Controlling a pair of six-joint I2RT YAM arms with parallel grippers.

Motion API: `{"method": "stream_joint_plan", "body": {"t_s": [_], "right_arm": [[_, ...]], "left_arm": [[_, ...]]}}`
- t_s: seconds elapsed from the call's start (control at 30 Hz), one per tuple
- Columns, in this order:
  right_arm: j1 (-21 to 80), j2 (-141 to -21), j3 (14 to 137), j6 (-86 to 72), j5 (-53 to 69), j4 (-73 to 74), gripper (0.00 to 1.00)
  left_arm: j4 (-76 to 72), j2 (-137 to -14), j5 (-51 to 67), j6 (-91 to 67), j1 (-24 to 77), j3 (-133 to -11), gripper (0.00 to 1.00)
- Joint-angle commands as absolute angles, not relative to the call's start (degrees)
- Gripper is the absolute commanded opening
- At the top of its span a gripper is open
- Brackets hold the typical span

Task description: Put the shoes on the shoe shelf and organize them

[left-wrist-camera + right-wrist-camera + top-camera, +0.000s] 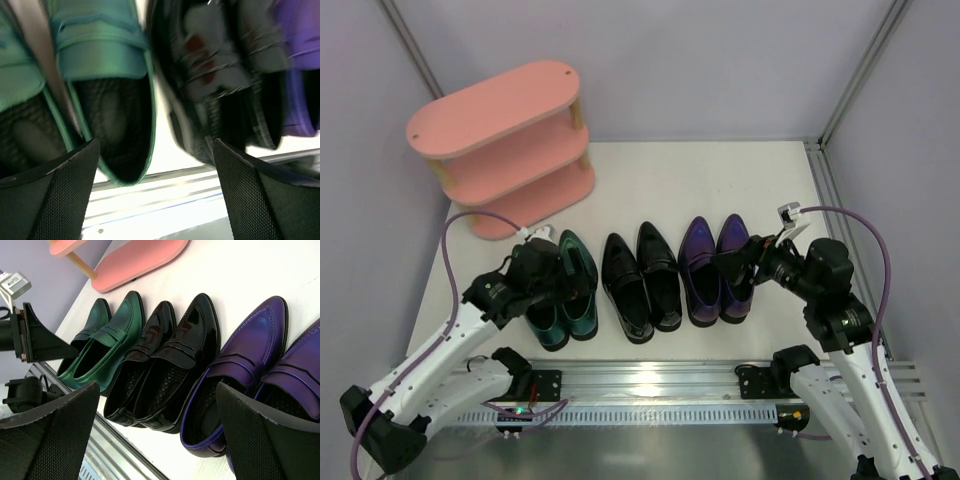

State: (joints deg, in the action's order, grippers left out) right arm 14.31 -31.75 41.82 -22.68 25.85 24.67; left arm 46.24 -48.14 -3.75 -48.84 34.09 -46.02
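The shelf (505,140) stands in the upper left of the top view, at the far left of the white surface (740,180). All six shoes sit on the surface in one row across the middle of the frame, toes pointing up-frame. The teal pair (575,290) is on the left, the black pair (642,280) in the centre and the purple pair (705,268) on the right, each just beside the next.

The left tool (548,272) is over the teal pair and hides most of its left shoe. Its fingers are spread wide (the wrist view shows the right teal shoe's dark opening between them). That view is blurred, so contact with the leather cannot be judged.

The right tool (745,262) hangs over the right-hand purple shoe, fingers likewise spread wide apart.
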Motion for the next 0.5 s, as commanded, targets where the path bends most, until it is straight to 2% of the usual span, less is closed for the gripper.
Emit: {"method": "stream_joint_plan", "body": {"t_s": [0.0,0.17,0.47], "right_arm": [[14.6,-31.9,40.8,-23.1,26.5,22.9,0.97],[14.7,-32.4,40.8,-23.1,26.7,23.1,0.97],[14.6,-32.4,40.6,-23.0,26.6,23.5,0.97]], "left_arm": [[55.3,-49.6,-19.1,-55.8,41.0,-49.0,0.91],[59.7,-51.9,-30.8,-64.2,47.5,-49.1,0.89],[56.2,-58.4,-37.1,-67.0,48.2,-44.5,0.89]]}}
